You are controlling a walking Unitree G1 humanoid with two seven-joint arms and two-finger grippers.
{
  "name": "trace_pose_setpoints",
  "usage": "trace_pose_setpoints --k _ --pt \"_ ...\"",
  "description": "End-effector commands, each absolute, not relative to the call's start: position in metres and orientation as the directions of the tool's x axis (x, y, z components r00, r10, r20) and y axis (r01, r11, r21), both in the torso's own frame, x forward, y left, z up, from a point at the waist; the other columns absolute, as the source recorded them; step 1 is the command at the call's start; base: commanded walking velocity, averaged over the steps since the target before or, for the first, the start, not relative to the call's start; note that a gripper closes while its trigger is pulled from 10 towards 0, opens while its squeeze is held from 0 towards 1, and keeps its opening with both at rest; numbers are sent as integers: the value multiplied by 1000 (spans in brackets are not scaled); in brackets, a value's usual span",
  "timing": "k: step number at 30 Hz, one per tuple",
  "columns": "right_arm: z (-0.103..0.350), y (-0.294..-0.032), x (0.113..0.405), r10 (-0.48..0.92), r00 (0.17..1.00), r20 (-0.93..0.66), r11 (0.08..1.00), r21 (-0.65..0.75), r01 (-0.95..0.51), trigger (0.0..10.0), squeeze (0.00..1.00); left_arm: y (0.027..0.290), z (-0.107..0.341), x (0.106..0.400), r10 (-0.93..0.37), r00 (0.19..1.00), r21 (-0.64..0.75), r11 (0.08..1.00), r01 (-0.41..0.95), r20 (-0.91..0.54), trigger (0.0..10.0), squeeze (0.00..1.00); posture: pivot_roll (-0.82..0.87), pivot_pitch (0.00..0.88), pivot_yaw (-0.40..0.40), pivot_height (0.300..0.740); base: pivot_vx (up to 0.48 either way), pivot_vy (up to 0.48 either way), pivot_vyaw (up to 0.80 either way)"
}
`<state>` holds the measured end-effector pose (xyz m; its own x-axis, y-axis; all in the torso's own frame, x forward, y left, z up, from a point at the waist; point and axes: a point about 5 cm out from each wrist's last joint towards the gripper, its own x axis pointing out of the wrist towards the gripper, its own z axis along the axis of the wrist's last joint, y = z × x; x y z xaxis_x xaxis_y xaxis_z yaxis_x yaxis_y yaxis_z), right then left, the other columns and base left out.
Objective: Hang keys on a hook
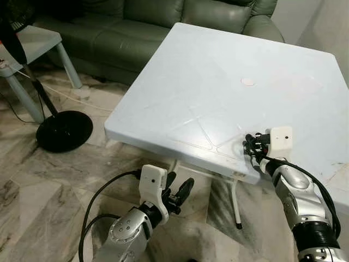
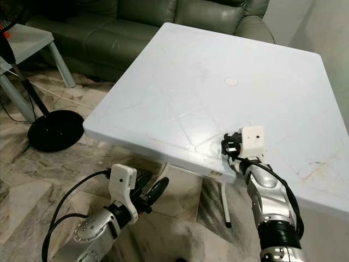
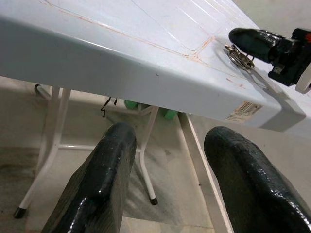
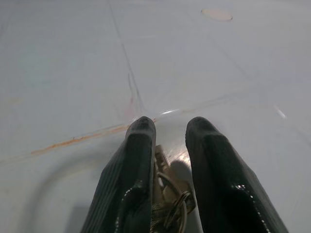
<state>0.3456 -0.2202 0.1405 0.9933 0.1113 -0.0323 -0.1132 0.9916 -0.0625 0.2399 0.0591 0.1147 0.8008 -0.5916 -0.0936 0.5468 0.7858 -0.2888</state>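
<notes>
Keys [image 4: 167, 206] lie on the white table [image 1: 218, 71] near its front edge, between the fingers of the right gripper [image 4: 167, 133]. Its jaws stand partly open and straddle the bunch; whether they bear on the keys cannot be told. Left gripper [image 1: 180, 191] is in front of the table edge, jaws open, holding nothing. Judged step: pickup, with the grasp not yet confirmed. Next move calls for closing firmly on the ring, then lifting clear. Beyond the table stands a green sofa [image 1: 147, 22].
</notes>
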Motion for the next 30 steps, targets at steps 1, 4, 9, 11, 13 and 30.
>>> trace_pose_setpoints --k 1,4,9,11,13,30 --pt "142 -229 343 102 995 -13 994 -44 -103 10000 0 53 117 237 -607 790 -302 771 560 -84 10000 0 -16 228 -73 740 0 0 0" --pt "140 -234 343 59 998 -32 997 -45 -60 10000 0 52 118 237 -608 790 -300 771 562 -82 10000 0 -16 228 -72 740 0 0 0" --pt "139 -235 343 76 997 -34 996 -46 -77 10000 0 52 118 238 -610 788 -301 769 564 -81 10000 0 -17 226 -71 740 0 0 0" --pt "138 -236 343 80 996 -34 995 -57 -82 10000 0 52 118 238 -610 789 -302 769 564 -80 10000 0 -16 226 -70 740 0 0 0" --pt "138 -238 342 83 996 -36 994 -69 -86 10000 0 52 119 238 -609 789 -303 769 563 -79 10000 0 -16 226 -70 740 0 0 0" --pt "128 -235 328 301 951 -74 954 5 -301 10000 0 52 119 240 -608 790 -305 770 561 -79 10000 0 -23 230 -67 740 0 0 0"
